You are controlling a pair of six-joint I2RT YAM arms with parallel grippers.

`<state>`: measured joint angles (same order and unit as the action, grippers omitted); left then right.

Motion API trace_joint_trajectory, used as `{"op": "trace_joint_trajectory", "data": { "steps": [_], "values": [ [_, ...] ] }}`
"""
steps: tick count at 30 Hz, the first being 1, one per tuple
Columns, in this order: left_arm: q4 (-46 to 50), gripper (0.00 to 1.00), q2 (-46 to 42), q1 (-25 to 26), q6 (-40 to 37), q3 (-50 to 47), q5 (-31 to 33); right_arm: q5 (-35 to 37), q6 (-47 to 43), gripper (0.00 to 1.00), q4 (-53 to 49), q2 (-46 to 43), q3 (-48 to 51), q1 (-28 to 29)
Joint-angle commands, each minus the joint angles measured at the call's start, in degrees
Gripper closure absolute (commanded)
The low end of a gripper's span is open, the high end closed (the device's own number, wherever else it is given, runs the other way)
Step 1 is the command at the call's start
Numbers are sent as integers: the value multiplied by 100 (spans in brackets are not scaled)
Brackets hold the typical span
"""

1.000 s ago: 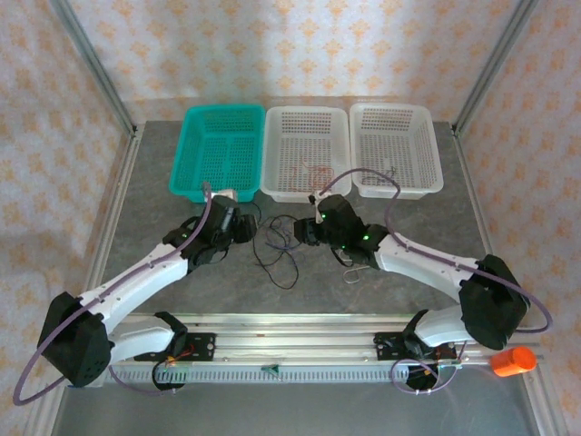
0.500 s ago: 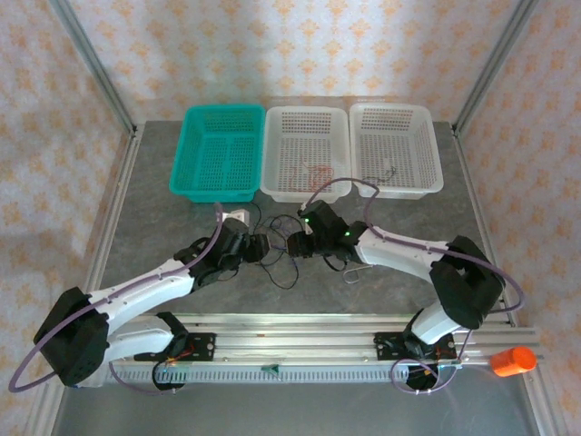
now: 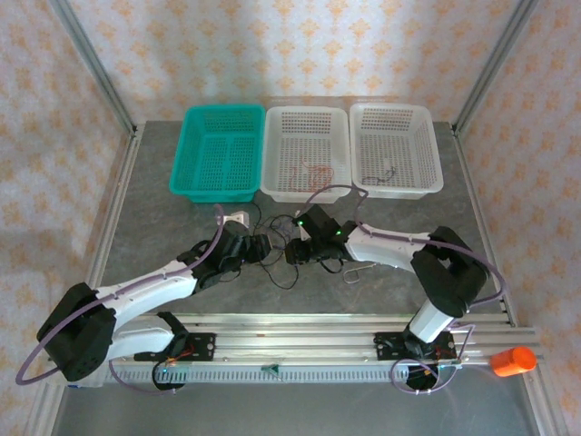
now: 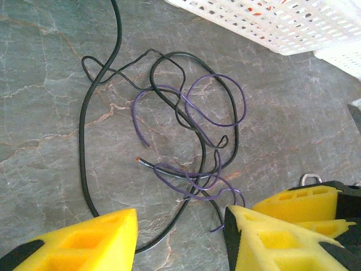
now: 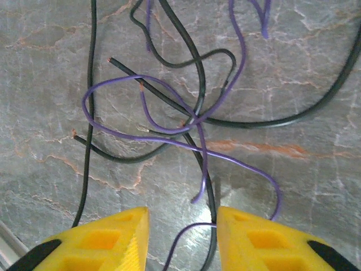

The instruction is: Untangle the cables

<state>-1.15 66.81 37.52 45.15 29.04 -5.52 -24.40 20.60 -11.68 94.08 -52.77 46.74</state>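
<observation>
A grey table (image 3: 163, 182) was seen carrying everything, with two arms reaching in from its near edge, the left arm (image 3: 154, 286) and the right arm (image 3: 399, 247). Three baskets were lined up at the far side: one teal basket (image 3: 222, 109) and two white baskets (image 3: 306, 111), of which the middle one held one red wire (image 3: 313, 171) and the right one a dark wire (image 3: 381, 174). The two tools were brought close together at mid-table. The left tool (image 4: 180, 237) was held partly open with nothing gripped, a black end lying loose on the table ahead of it. The right tool (image 5: 181, 226) was also partly open, with a black strand and a purple one running between its fingers (image 5: 113, 237) but not pinched. The cables (image 5: 192, 121) lay in one knot on the table between the tools. At least two black and two purple strands were counted; a firmer number could not be made out. The step in hand was judged to be choosing a strand to pick, with most of the untangling left to do. For the next move, one strand would need to be closed on near a free end while the knot is held down by the other tool, so that it can be drawn clear.
</observation>
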Motion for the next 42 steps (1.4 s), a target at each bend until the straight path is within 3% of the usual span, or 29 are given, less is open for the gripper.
{"op": "trace_joint_trajectory", "data": {
  "steps": [1,6,12,18,22,33,42],
  "values": [
    [-147,54,51,36,29,67,18,-51,50,63,20,141,-180,30],
    [-176,54,91,36,45,93,20,-75,52,67,52,319,-198,37],
    [-184,54,153,36,30,150,59,99,42,84,132,195,-83,37],
    [-56,54,123,36,-125,339,191,496,-192,100,139,-472,190,36],
    [-16,54,39,14,-283,507,271,539,-416,100,272,-1025,396,-1],
    [-500,52,-349,-84,-536,419,92,-270,-811,100,-2,-1742,94,-535],
    [-768,51,91,-82,-851,736,-399,-785,-227,100,209,-1949,-354,-737]
  ]
}}
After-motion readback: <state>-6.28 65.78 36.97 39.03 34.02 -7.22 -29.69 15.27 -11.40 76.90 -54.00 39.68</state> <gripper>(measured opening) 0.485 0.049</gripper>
